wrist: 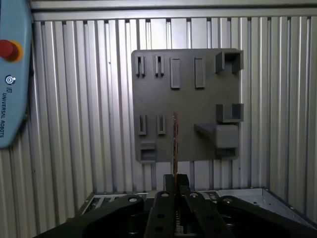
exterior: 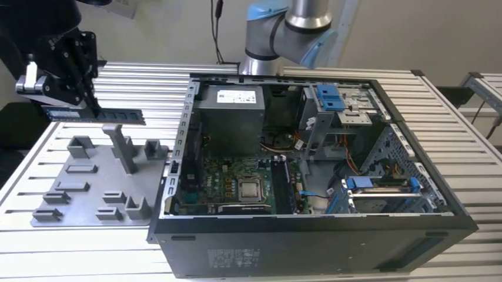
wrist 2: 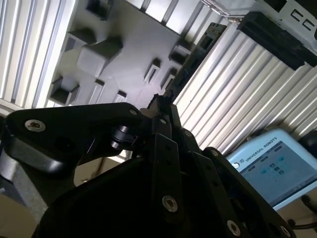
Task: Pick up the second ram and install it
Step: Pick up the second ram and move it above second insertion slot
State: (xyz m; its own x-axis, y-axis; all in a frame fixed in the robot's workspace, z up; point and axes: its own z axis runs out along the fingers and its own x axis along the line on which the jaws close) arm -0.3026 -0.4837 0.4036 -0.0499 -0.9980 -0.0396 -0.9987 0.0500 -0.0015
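The second ram (exterior: 117,116), a thin dark stick, hangs level in the air at the exterior view's upper left. My gripper (exterior: 88,110) is shut on its middle. It is held above the back edge of the grey fixture plate (exterior: 86,194), clear of the fixture blocks. In the first wrist view the ram (wrist: 175,141) appears edge-on as a thin line rising from my gripper (wrist: 176,179), over the fixture plate (wrist: 188,99). The open computer case (exterior: 314,176) lies to the exterior view's right, with the motherboard's long black slots (exterior: 283,183) beside the processor.
A tall grey fixture post stands just below the ram. The case's side wall (exterior: 178,147) rises between the fixture and the motherboard. The arm's base (exterior: 283,35) stands behind the case. A teach pendant (wrist: 12,74) stands at the edge of the slatted table.
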